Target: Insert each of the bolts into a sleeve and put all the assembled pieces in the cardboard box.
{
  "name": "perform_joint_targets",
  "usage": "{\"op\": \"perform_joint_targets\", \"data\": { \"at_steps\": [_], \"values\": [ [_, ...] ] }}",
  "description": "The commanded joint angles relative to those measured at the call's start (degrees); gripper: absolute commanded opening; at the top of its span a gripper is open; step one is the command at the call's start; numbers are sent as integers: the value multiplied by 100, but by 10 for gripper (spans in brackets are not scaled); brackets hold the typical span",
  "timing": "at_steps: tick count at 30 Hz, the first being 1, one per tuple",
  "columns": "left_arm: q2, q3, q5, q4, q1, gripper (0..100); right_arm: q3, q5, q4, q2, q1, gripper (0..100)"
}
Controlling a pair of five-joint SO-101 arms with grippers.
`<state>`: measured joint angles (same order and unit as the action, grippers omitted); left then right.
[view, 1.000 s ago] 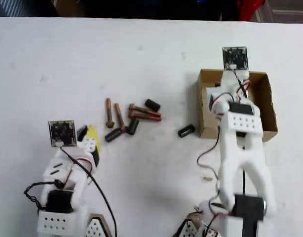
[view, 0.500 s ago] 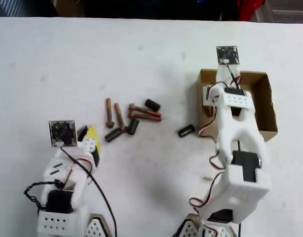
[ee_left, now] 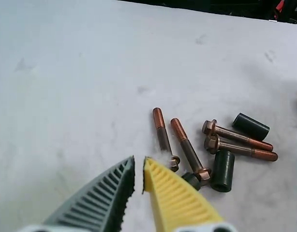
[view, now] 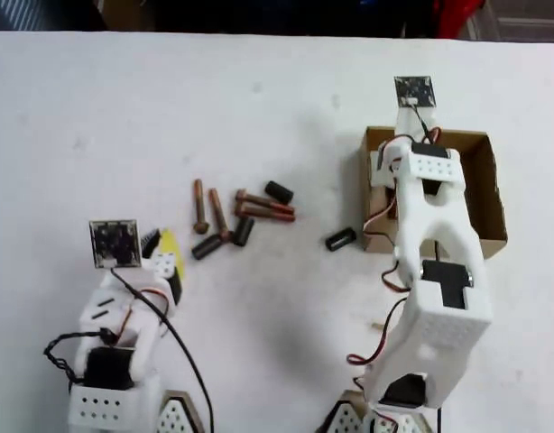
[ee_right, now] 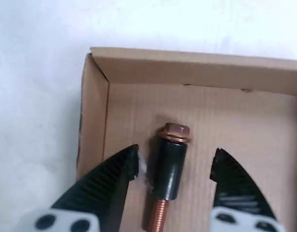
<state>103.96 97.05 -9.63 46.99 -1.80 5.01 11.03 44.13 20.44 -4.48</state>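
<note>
My right gripper (ee_right: 175, 153) stands open inside the cardboard box (ee_right: 197, 67), its fingers on either side of a copper bolt seated in a black sleeve (ee_right: 170, 169) that lies on the box floor. In the high view the right arm (view: 428, 180) stretches over the box (view: 490, 185). Several loose copper bolts (view: 263, 207) and black sleeves (view: 244, 231) lie mid-table, with one sleeve (view: 340, 239) just left of the box. My left gripper (view: 158, 242) is shut and holds nothing, short of the nearest bolt (ee_left: 163, 137) and sleeve (ee_left: 223, 170).
The white table (view: 259, 99) is bare along its far edge. A small pale scrap (view: 378, 327) lies beside the right arm. The left arm's body and cable (view: 115, 343) take up the near left corner.
The right arm has stretched farther out over the box, its wrist shifting towards the far rim. The left arm and the loose parts have stayed still.
</note>
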Motion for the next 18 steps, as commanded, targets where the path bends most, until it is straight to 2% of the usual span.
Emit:
{"op": "perform_joint_targets", "data": {
  "at_steps": [1,10,18],
  "values": [
    [57,0,35,-62,-22,72,-299,79,127,-673,13,219],
    [57,0,35,-44,-40,72,-308,79,936,-1727,233,219],
    [57,0,35,-44,-48,72,-316,79,1930,-2598,1174,219]
  ]
}}
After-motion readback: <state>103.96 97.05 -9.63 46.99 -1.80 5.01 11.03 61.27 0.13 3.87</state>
